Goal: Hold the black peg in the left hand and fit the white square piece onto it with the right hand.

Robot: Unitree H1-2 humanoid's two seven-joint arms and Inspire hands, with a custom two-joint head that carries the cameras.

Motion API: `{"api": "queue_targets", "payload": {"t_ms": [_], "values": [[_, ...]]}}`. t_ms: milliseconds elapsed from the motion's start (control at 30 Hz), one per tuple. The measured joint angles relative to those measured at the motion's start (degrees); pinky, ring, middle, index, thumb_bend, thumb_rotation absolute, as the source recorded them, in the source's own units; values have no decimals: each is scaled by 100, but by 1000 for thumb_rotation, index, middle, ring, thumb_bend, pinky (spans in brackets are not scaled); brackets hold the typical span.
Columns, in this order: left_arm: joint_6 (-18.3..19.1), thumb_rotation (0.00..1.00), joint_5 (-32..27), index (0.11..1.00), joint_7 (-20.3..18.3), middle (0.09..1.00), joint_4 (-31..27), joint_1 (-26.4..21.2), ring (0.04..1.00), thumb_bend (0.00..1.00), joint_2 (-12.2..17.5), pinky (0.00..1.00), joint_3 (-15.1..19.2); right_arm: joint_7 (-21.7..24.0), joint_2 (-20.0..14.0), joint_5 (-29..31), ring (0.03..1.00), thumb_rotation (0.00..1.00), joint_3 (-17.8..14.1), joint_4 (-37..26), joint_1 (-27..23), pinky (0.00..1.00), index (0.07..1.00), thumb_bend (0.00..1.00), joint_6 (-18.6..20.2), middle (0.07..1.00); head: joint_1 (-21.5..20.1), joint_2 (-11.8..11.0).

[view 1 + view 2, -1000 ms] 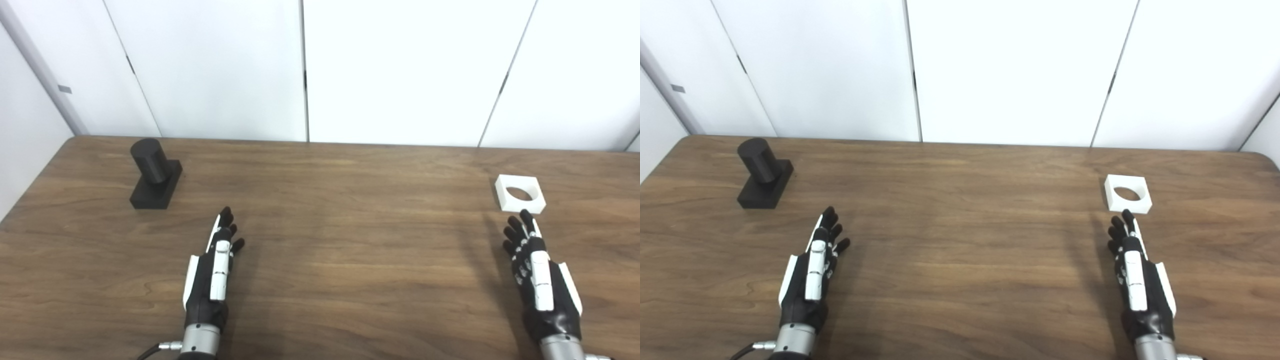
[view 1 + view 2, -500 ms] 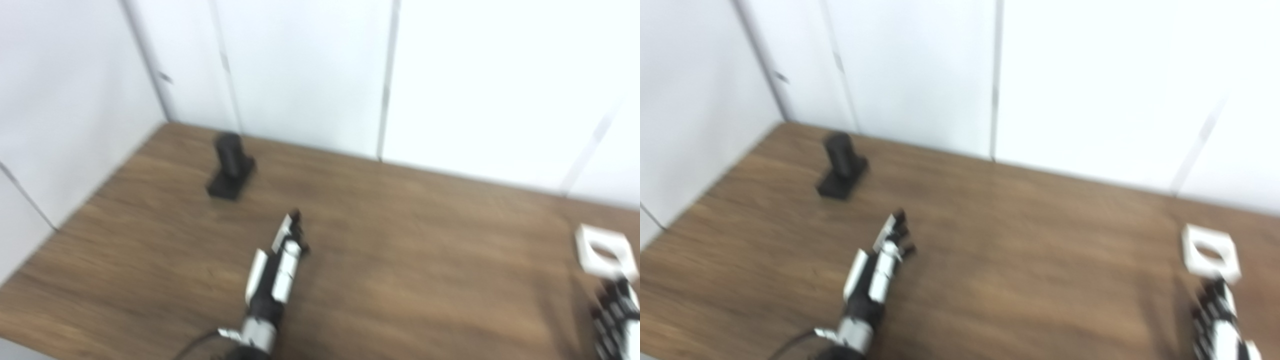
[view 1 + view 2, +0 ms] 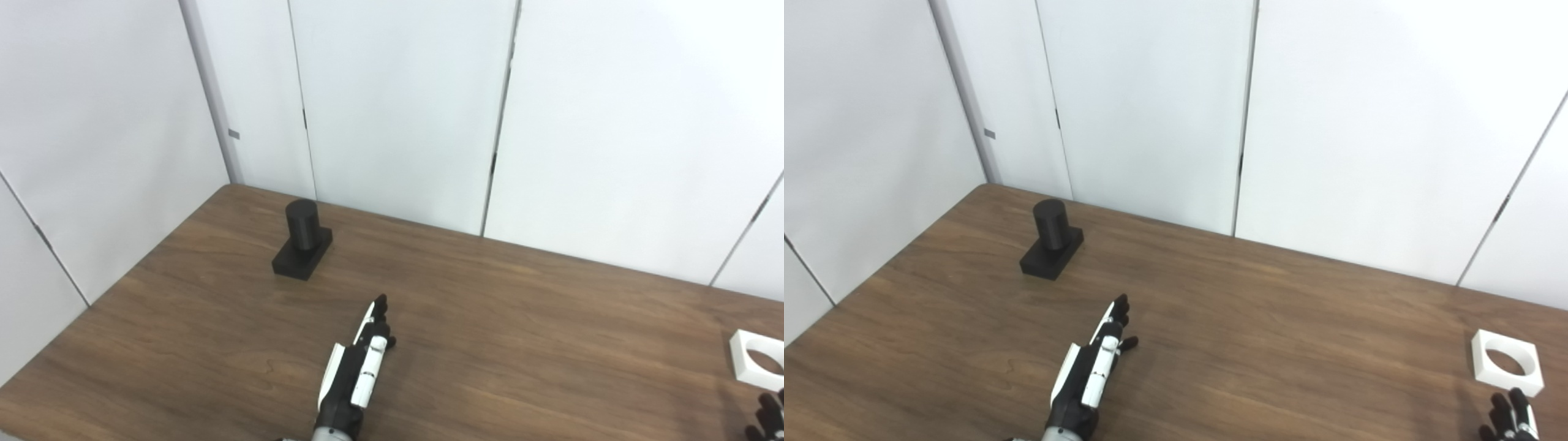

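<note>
Black peg (image 3: 302, 224) is standing upright on its own block base near the far left corner of the worktop (image 3: 520, 318), untouched, and I am seeing nothing holding it yet. My left robot hand (image 3: 355, 376) is lying flat with fingers stretched out and released, well short of the peg and pointing a little to its right, so I am judging the reach as the step in hand. Over at the right edge, the white square piece (image 3: 1507, 370) is sitting flat with its round hole facing up, and only the fingertips of my right robot hand (image 3: 1510, 419) are showing just beside it; those tips look spread and empty, though the palm is out of view. What I am worrying about: a flat approach could be shoving the base along the smooth wood or tipping the tall cylinder before the fingers are wrapping it. With the head turned left, the white piece is sitting at the margin of both views, so a grasp there would be going nearly blind.
</note>
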Motion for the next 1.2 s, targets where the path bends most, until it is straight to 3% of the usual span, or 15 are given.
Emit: {"api": "queue_targets", "payload": {"t_ms": [300, 433, 467, 533, 667, 767, 933, 1000, 1200], "values": [[93, 993, 108, 1000, 4, 1000, 12, 0, 998, 533, -2, 914, -44, 4, -22, 36, 994, 1000, 0, 25, -11, 963, 1000, 706, 2, 970, -88, 0], [321, 777, 652, 980, 31, 972, -172, 2, 956, 544, 5, 890, -165, 24, -42, 161, 1000, 1000, 3, 20, -7, 995, 1000, 672, 43, 989, -79, 26], [388, 683, 736, 970, 31, 960, -239, 5, 938, 612, 4, 884, -173, 26, -44, 198, 1000, 1000, 2, 17, -6, 998, 1000, 667, 46, 993, -97, 35], [502, 599, 760, 955, 34, 943, -379, 25, 914, 732, 2, 873, -146, 35, -49, 261, 1000, 1000, 5, 10, -7, 1000, 1000, 670, 53, 996, -140, 53], [684, 530, 1128, 917, 87, 920, -811, 34, 912, 887, 31, 881, -9, 55, -59, 387, 1000, 1000, 13, 1, -3, 1000, 1000, 673, 76, 999, -176, 79], [883, 529, 1559, 888, 206, 918, -1295, -21, 941, 875, 71, 951, 296, 56, -65, 395, 1000, 1000, 24, -21, 16, 1000, 1000, 678, 153, 997, -220, 105], [1862, 534, 2196, 896, 288, 938, -1842, -223, 955, 878, 260, 960, 1007, 57, -79, 374, 1000, 1000, 22, -22, 44, 994, 1000, 674, 168, 995, -237, 114], [2171, 517, 2333, 895, 241, 910, -1839, -364, 908, 885, 450, 879, 1148, 57, -83, 343, 1000, 1000, 26, -8, 42, 989, 1000, 672, 160, 994, -246, 114], [2824, 543, 2693, 893, 54, 958, -1348, -973, 960, 882, 1165, 898, 1425, 74, -85, 302, 1000, 1000, 40, -3, 43, 998, 1000, 684, 136, 998, -281, 132]]}}
